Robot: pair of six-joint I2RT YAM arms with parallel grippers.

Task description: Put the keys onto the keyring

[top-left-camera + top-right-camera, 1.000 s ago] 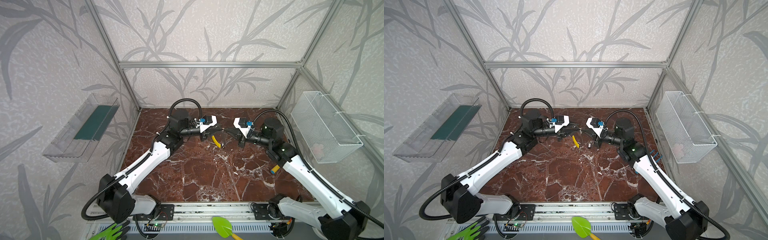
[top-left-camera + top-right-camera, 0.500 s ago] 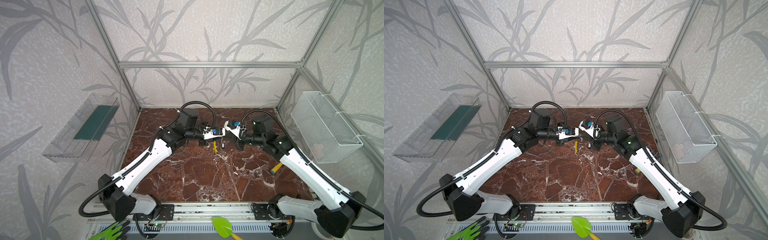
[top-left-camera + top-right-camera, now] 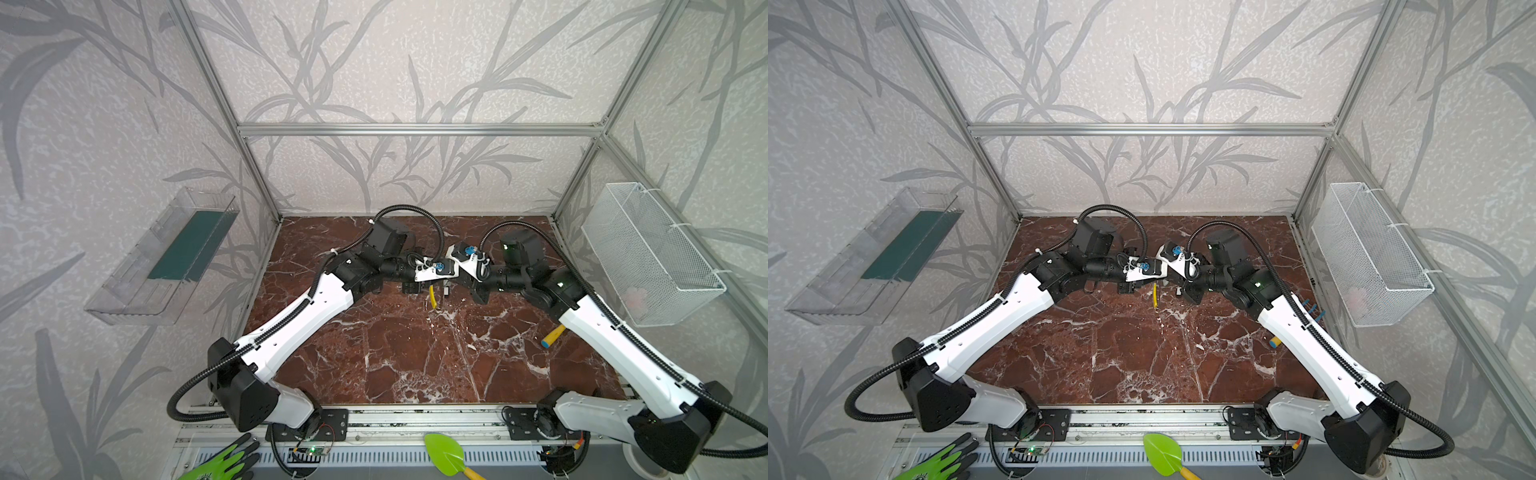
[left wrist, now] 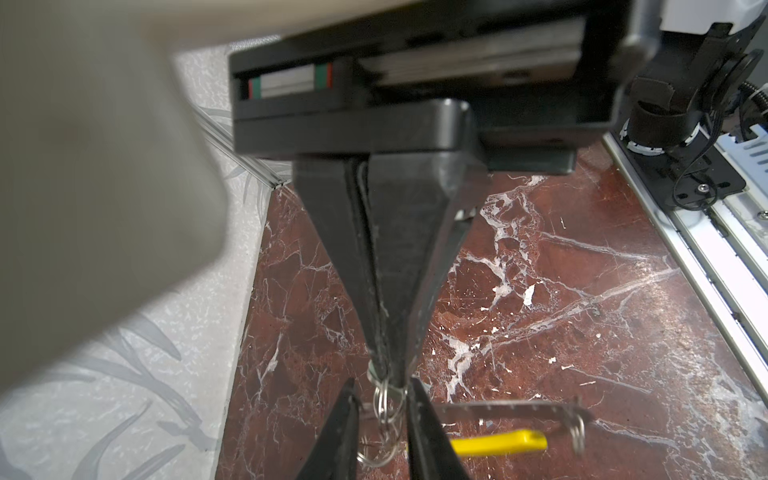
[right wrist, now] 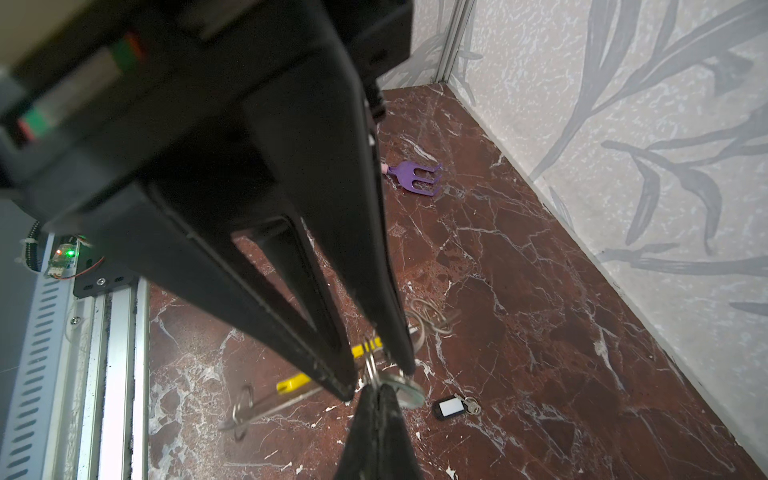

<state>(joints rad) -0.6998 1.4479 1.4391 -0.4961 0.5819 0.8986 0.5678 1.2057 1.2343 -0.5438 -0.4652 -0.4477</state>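
Observation:
In both top views my two grippers meet tip to tip above the back middle of the table. My right gripper (image 5: pixel 378 392) is shut on the keyring (image 4: pixel 511 409) at a cluster of small silvery rings (image 4: pixel 384 401). The thin grey notched hoop is seen edge-on and hangs down, its yellow sleeve (image 3: pixel 432 297) below the grippers. My left gripper (image 4: pixel 384 434) is narrowly open, with one finger on each side of those rings. The keys (image 5: pixel 451 407), a pale tag in a dark frame with a small silvery key, lie on the marble just beyond the gripper tips.
A purple toy rake (image 5: pixel 415 178) and loose wire loops (image 5: pixel 432 320) lie on the table. A yellow-handled tool (image 3: pixel 550 336) lies by the right arm. A wire basket (image 3: pixel 648 257) hangs on the right wall and a clear shelf (image 3: pixel 166 257) on the left.
Both arms have swung inward until the grippers meet. The left jaws have narrowed around the rings. The yellow sleeve now hangs straight down beneath them.

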